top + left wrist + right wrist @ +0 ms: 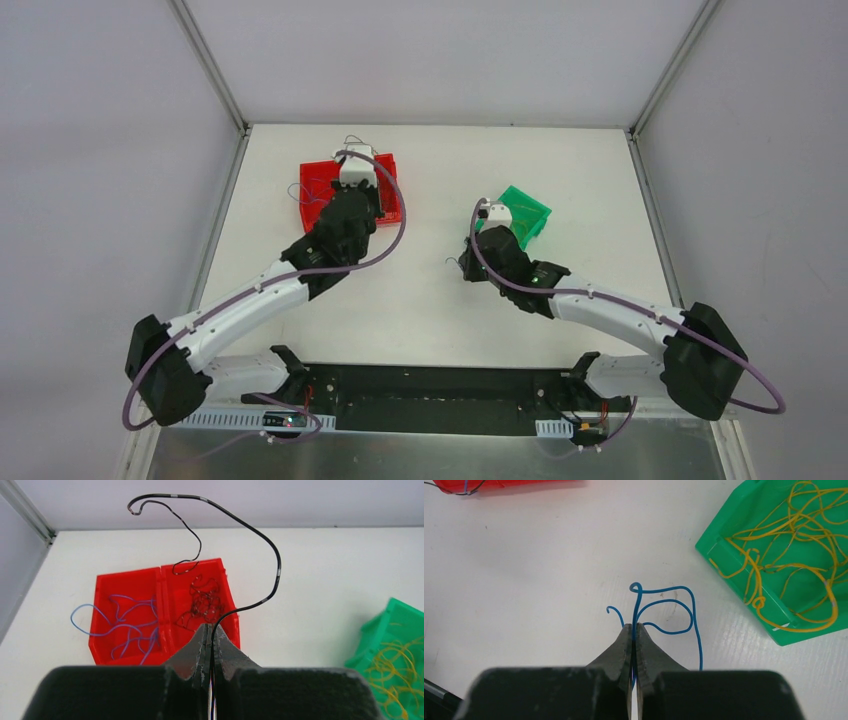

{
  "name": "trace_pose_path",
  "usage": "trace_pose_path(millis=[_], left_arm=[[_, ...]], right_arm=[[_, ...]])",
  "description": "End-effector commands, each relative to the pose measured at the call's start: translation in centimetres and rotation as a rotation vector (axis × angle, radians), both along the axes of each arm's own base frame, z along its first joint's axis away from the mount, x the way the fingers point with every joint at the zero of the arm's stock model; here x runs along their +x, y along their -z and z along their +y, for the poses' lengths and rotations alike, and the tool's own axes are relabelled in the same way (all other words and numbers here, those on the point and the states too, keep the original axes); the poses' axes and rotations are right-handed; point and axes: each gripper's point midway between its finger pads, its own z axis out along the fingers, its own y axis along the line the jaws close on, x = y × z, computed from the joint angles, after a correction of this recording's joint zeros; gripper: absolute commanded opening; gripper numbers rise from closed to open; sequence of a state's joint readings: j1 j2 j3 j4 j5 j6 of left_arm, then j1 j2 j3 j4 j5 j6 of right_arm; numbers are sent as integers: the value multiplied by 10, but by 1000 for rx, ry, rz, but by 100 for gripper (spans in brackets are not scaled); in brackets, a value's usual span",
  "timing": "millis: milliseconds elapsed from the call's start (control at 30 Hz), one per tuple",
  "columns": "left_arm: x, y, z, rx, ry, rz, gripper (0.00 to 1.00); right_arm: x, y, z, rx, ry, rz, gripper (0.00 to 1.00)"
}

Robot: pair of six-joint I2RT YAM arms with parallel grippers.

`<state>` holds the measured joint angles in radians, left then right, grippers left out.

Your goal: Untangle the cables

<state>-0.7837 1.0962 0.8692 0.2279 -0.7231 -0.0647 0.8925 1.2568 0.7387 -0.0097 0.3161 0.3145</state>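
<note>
Left gripper (357, 165) and right gripper (492, 212), each closed on one thin wire.
From above, the left one hangs over the red bin (312, 190) at far left, and the right one is beside the green bin (532, 212). Left wrist: a black wire (277, 570) is pinched and loops upward; blue wires (125, 627) and a dark tangle (205, 600), possibly reddish, fill separate compartments. Right wrist: a pinched blue wire (692, 615) curls over the table (524, 570); yellow wires (794, 525) lie in the green bin.

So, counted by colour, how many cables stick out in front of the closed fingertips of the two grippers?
black cable, pinched in the left gripper: 1
blue cable, pinched in the right gripper, apparently one looped strand: 1
Total: 2
</note>
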Motion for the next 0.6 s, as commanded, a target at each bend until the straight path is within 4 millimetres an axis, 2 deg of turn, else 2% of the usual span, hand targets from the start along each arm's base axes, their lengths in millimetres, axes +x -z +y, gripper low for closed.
trace_pose_path(millis=[0, 33, 133, 267, 467, 567], left_arm=[[36, -29, 14, -27, -92, -43, 0], [47, -29, 21, -43, -116, -40, 0], [77, -26, 25, -89, -121, -31, 0], [112, -8, 26, -19, -155, 26, 0], [126, 54, 3, -12, -75, 98, 0], [133, 78, -9, -5, -34, 151, 0]], right_arm=[[9, -27, -4, 81, 53, -80, 0], [8, -29, -5, 88, 54, -85, 0], [8, -33, -10, 106, 64, -103, 0], [8, -39, -14, 127, 74, -123, 0], [7, -44, -16, 147, 78, -132, 0], [9, -43, -18, 143, 85, -131, 0]])
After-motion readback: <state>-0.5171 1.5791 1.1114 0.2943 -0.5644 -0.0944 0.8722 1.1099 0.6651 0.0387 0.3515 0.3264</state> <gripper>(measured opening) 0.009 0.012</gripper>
